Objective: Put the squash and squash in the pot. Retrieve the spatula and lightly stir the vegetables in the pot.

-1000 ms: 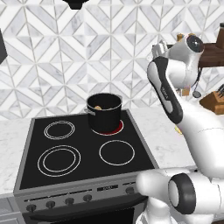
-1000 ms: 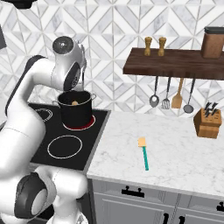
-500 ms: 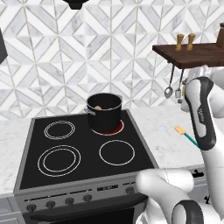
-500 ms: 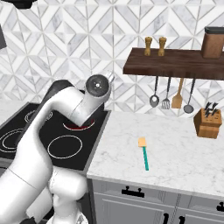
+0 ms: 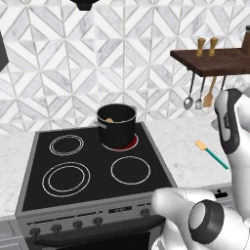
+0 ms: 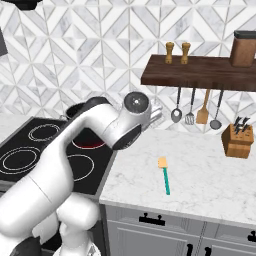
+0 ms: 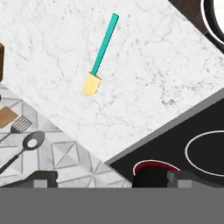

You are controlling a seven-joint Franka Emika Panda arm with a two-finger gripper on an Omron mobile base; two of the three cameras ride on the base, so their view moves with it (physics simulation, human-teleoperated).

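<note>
Gripper: the gripper (image 7: pixel 107 177) has its jaws spread wide with nothing between them; its dark tips sit at the bottom of the hand view, over the seam between stove and counter.
Spatula: the spatula (image 7: pixel 102 52) lies flat on the marble counter (image 6: pixel 200 170), teal handle and pale yellow blade, well apart from the gripper and touching nothing else.
Pot: the pot (image 5: pixel 116 125) stands on the rear burner, which glows red beneath it; a tan piece that looks like squash (image 5: pixel 110 120) shows inside, though I cannot tell whether both are in.
Step in hand: judged as the reach for the spatula, with the stirring not yet begun.
Risk, grasp: the handle is thin and lies flat on stone, so jaws that come down off-line or across the blade could skid it away or pinch only air.
Risk, carry: a grip far from the handle's middle may let the spatula swing and knock the pot rim on entry.
Surroundings: hanging ladles (image 6: pixel 176 114) and a wooden spatula (image 6: pixel 202 114) under the shelf (image 6: pixel 200 75), and a knife block (image 6: pixel 237 141) at the far end.
Obstruction: nothing lies between gripper and spatula; the shelf utensils hang behind it, close enough to matter if the reach overshoots.
</note>
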